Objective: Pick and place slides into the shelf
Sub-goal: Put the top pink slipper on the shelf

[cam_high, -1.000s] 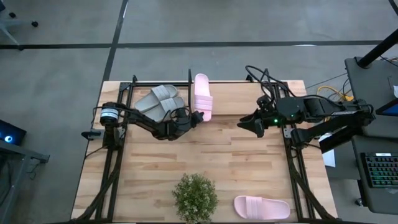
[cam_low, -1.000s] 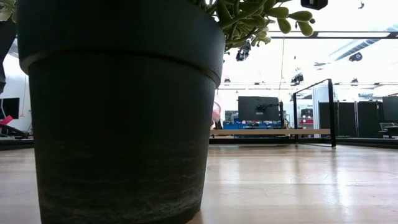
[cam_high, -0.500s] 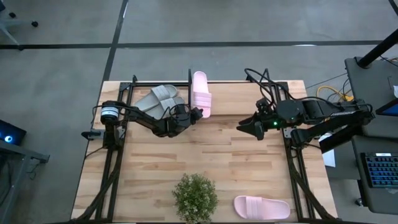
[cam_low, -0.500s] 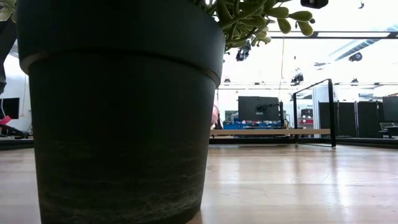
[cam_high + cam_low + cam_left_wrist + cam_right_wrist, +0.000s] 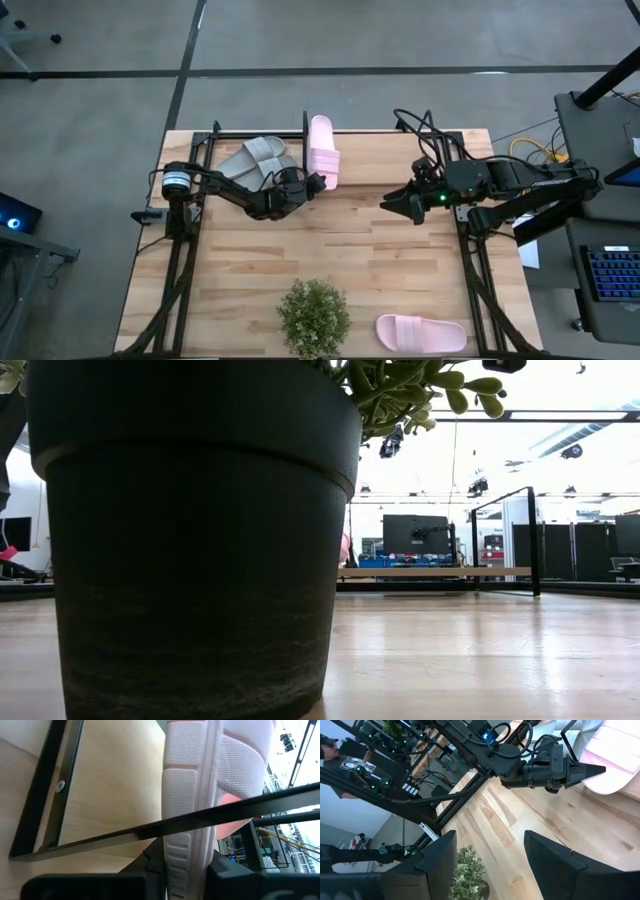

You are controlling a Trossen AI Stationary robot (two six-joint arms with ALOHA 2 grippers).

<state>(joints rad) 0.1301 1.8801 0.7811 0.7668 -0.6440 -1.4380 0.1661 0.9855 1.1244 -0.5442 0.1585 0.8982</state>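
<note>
My left gripper [image 5: 315, 182] is shut on a pale pink slide [image 5: 322, 150] at the shelf's left end, next to a black upright [image 5: 305, 122]. In the left wrist view this slide [image 5: 200, 785] fills the picture, and a black shelf bar [image 5: 150, 830] crosses in front of it. The grey pair [image 5: 258, 160] lies on the table, left of the pink one. The other pink slide [image 5: 420, 332] lies flat near the table's near edge. My right gripper [image 5: 395, 203] waits open right of centre. The low view shows the shelf board [image 5: 430, 572]. My left gripper pinches the pink slide's near end [image 5: 187, 865] between its two fingers. One finger [image 5: 150, 875] is on the ribbed underside and the other [image 5: 225, 872] on the footbed side. The fingers come level from the left, across the slide. The slide lies flat, strap up.
A potted plant [image 5: 313, 315] stands at the near edge, and its dark pot [image 5: 190, 540] blocks most of the low view. Black arm frames [image 5: 180, 260] run along both table sides. Bare planks [image 5: 340, 240] lie between the arms. A person [image 5: 335, 755] shows beyond the table.
My left gripper has moved a little, with the pink slide still next to the black upright. It stays shut on the slide. In the last half second it has held still.
</note>
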